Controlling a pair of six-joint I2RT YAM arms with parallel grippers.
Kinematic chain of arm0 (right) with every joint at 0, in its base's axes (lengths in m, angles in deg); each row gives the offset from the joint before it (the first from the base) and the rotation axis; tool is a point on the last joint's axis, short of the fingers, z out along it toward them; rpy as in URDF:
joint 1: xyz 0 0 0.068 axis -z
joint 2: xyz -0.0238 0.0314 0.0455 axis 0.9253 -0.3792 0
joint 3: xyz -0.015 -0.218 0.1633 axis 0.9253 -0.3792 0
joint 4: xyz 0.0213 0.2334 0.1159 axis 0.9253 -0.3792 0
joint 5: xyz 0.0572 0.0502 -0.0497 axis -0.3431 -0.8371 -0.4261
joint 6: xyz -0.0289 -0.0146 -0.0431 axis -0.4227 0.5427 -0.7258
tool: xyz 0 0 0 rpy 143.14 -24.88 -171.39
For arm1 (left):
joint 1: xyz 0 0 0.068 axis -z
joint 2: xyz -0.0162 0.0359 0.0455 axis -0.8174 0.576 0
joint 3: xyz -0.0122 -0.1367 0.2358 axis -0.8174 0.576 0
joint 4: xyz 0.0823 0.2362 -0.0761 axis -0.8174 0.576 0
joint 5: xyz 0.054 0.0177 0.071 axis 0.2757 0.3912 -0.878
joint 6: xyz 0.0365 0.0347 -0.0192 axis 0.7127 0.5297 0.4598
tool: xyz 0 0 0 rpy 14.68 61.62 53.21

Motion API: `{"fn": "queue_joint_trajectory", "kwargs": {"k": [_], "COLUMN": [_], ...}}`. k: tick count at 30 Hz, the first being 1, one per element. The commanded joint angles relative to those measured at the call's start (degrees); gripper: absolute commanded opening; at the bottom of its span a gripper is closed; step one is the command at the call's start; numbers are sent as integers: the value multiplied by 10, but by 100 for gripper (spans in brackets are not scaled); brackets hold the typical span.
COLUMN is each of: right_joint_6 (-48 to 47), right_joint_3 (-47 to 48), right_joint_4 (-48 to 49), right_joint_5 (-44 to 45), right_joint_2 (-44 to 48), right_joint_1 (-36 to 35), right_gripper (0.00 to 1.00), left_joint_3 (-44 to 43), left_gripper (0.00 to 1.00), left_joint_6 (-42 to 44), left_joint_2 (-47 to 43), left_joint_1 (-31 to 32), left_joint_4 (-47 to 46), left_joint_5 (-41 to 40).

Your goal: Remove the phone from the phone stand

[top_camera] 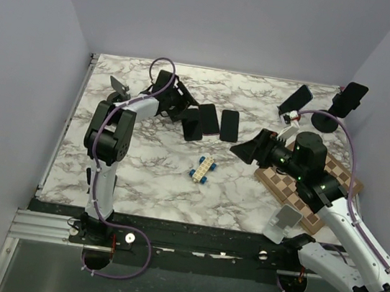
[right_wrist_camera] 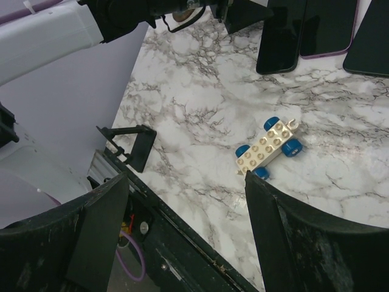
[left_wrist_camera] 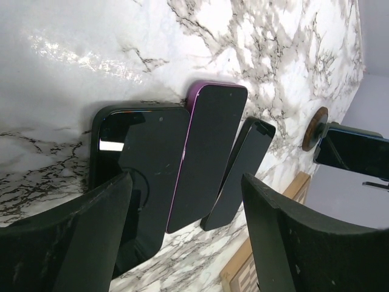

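Top external view, left to right: empty black folding phone stand [top_camera: 118, 86], far left; left gripper [top_camera: 185, 110], fingers apart, holding nothing, above three dark slab phones [top_camera: 211, 121] lying flat on marble-patterned table [top_camera: 149, 161]; white toy brick car with blue wheels [top_camera: 203, 169]; right gripper [top_camera: 248, 148], spread, empty; tilted black phone [top_camera: 297, 99] propped on a small stand; black upright phone [top_camera: 350, 99] on round-based black stand [top_camera: 327, 122]. Judged partly done: the flat phones are left to set up on stands

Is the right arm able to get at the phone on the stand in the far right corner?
Probably. The phone sits exposed on its stand on that arm's side; the right gripper is open but faces away, so it must turn.
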Motion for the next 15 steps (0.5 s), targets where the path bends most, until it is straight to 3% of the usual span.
{"fn": "queue_joint_trajectory", "kwargs": {"k": [1,8,15], "right_joint_6": [-9,-29,-38], "right_joint_3": [18,0,33], "right_joint_4": [-18,-6,55], "right_joint_5": [12,31,48], "right_joint_2": [6,-27,-150], "right_joint_1": [0,0,-8], "right_gripper": [85,85,85], "left_joint_3": [-11,9,33], "left_gripper": [81,81,87], "left_joint_6": [22,162,265], "left_joint_2": [3,-102,-328], "left_joint_1": [6,13,14], "left_joint_4": [-16,12,93], "left_joint_5": [-10,-37,-72]}}
